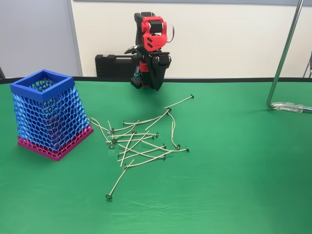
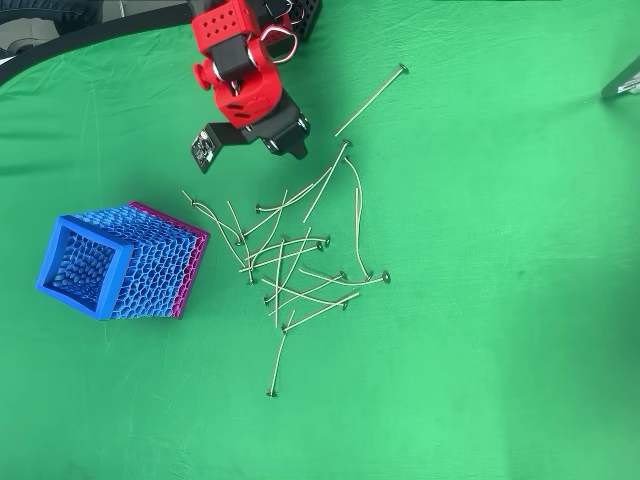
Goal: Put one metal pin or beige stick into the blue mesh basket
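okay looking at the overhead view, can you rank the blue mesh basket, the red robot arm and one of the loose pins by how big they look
1. Blue mesh basket: largest or second largest, as its order with the red arm is unsure.
2. Red robot arm: the other of the top two; it sits farther from the camera than the basket.
3. A single pin: clearly smallest, a thin rod.

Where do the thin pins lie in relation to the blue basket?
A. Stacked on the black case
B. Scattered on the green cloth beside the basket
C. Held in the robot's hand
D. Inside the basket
B: the pins lie loosely crossed on the green cloth, to the right of the basket in the fixed view and apart from it.
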